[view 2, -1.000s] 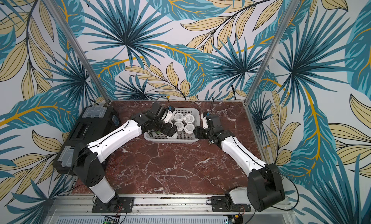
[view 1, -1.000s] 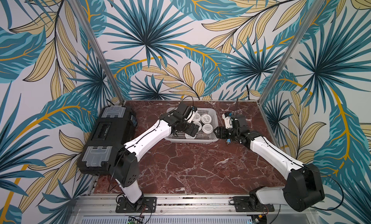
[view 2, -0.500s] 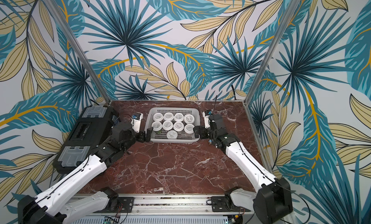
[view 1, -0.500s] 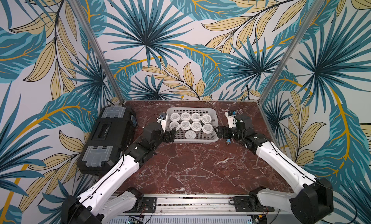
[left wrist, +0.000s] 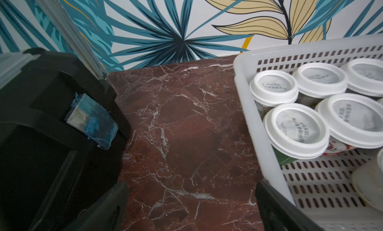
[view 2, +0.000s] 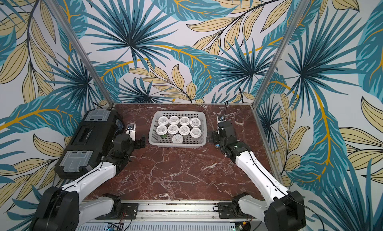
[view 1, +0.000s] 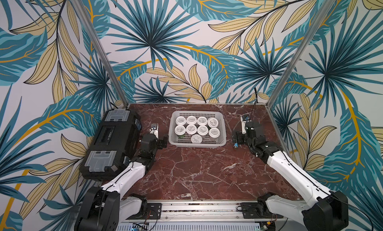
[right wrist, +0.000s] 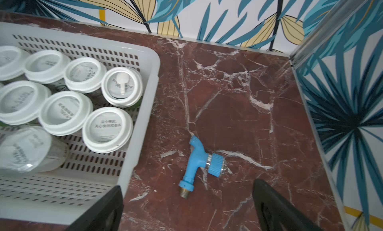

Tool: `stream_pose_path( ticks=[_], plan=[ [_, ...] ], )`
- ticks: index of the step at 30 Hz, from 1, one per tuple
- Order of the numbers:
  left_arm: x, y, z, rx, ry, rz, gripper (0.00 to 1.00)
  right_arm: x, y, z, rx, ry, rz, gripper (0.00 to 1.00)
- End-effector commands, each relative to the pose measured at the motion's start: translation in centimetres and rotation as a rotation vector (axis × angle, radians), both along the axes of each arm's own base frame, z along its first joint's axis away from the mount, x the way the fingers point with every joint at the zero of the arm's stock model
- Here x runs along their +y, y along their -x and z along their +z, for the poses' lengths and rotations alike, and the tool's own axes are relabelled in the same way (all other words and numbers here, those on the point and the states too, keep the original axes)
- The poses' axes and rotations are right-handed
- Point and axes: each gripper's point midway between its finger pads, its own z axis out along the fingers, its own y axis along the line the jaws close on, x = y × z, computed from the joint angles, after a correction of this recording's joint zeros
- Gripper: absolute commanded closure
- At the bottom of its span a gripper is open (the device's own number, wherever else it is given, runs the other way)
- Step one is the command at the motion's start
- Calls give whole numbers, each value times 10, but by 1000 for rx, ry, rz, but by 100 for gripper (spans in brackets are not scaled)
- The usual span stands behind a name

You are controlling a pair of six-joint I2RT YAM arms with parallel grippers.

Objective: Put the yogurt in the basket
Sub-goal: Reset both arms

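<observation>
The left arm has been pulling back from over the basket [view 1: 196,145], and the left gripper [view 1: 163,141] is now sitting just beside the basket's left wall, jaws spread wide and holding nothing; its wrist view shows only bare table [left wrist: 182,136] between the fingers [left wrist: 116,201]. The right gripper [view 1: 236,137] is drawing away from the opposite wall, likewise gaping and empty, with a blue tap [right wrist: 199,163] lying on the table ahead of it. All nine yogurt [view 1: 191,128] jars are sitting inside the basket: two rows of four touching lid to lid, and a ninth [view 1: 196,138] alone in front, looking slightly tilted in the right wrist view, though blur is hiding how much. No jar is showing on the table, so the task is looking finished. The lids are smooth white plastic discs with a raised rim and a grey printed centre over clear jars. The basket is white, slotted plastic with a rolled rim. The table is showing glossy dark-red marble with white veins, and the toolbox [view 1: 116,140] is matte black with clear lid panels.
</observation>
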Motion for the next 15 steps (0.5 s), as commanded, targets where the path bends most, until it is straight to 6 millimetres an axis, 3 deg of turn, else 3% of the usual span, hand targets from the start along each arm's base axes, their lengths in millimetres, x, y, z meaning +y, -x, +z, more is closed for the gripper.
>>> stream_pose_path(
  ticks=[1, 7, 9, 12, 15],
  plan=[
    [13, -11, 4, -108, -5, 16, 0, -25, -10, -6, -59, 98, -70, 1],
    [31, -26, -16, -133, 5, 31, 0, -37, -30, -58, -214, 142, -63, 0],
    [38, -30, -25, -145, 33, 45, 0, -44, -36, -74, -253, 75, -83, 1],
    [28, -25, -26, -159, 39, -13, 0, -41, -46, -79, -246, 36, -44, 0],
    [17, -27, -32, -149, 30, -83, 0, -63, -46, -87, -259, -43, -111, 0]
  ],
)
